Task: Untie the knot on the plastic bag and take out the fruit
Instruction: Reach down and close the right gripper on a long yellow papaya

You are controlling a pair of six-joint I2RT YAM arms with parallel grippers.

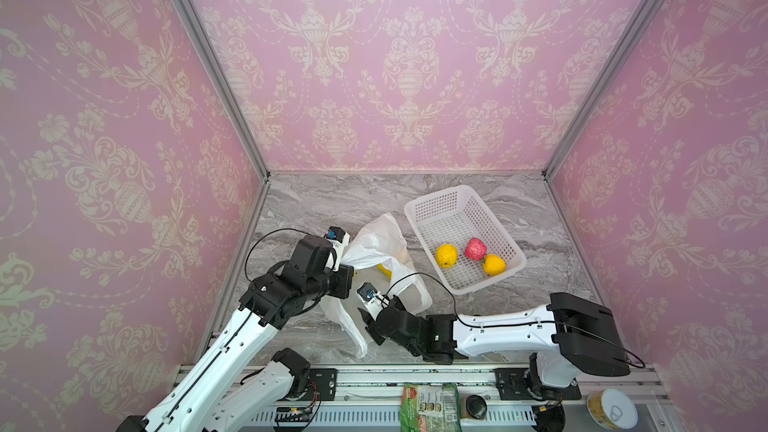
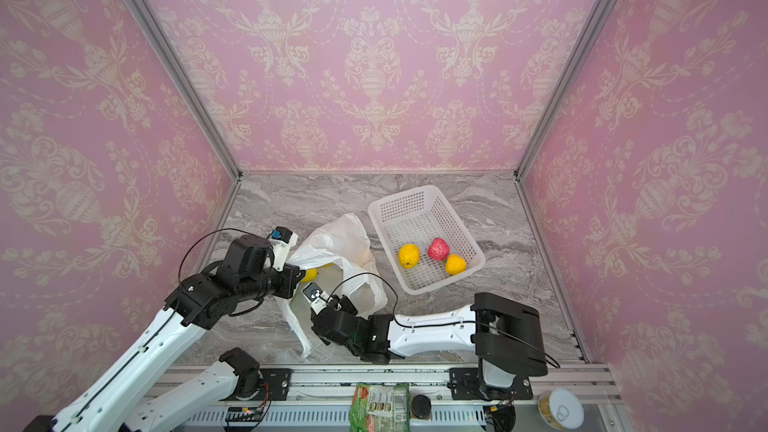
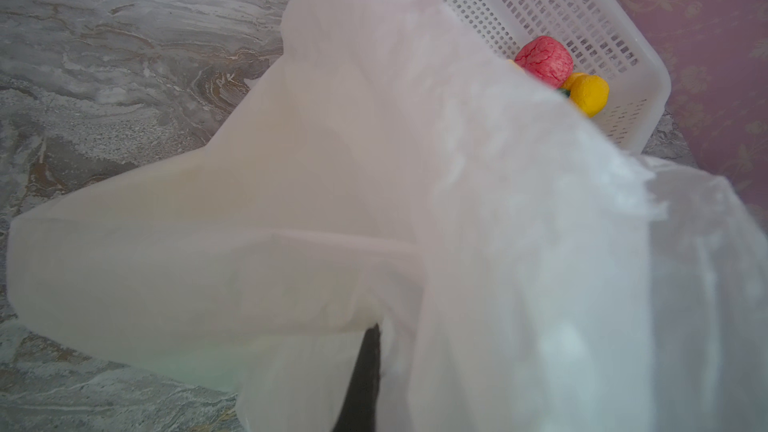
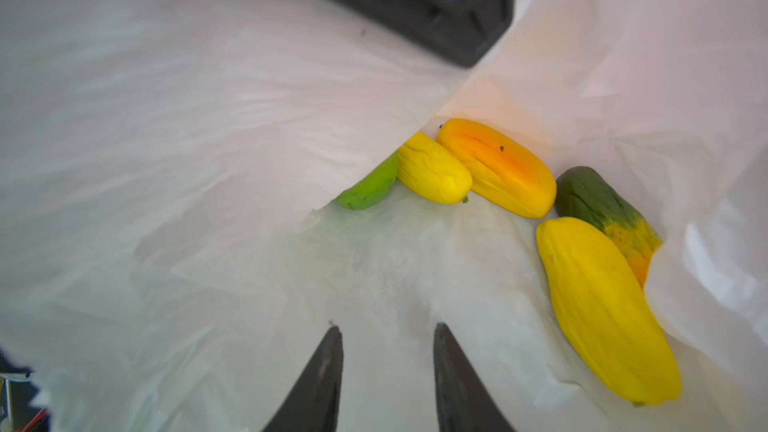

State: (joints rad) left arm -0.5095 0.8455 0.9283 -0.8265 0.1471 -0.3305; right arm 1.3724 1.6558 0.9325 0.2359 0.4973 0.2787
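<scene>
Right claw (image 4: 387, 328) is down inside the plastic bag (image 4: 166, 118), jaws partly apart, nothing between them. The fruit (image 4: 498, 168) lies just ahead of its tips (long yellow one (image 4: 606, 309) nearest). Left claw (image 3: 368, 363) is pinched tight on the bag's plastic.

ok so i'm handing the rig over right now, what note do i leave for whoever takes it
Left pincer: shut on the bag edge, holding the mouth open.
Right pincer: open, empty, inside the bag, pointed at the fruit.
Done: the bag is open with no knot in sight. Three fruit are in the basket: yellow, pink-red, yellow-orange.
Left: five fruit in the bag: green, small yellow, orange, green-and-orange, long yellow. The long yellow looks nearest, so it is probably the next pick.
</scene>
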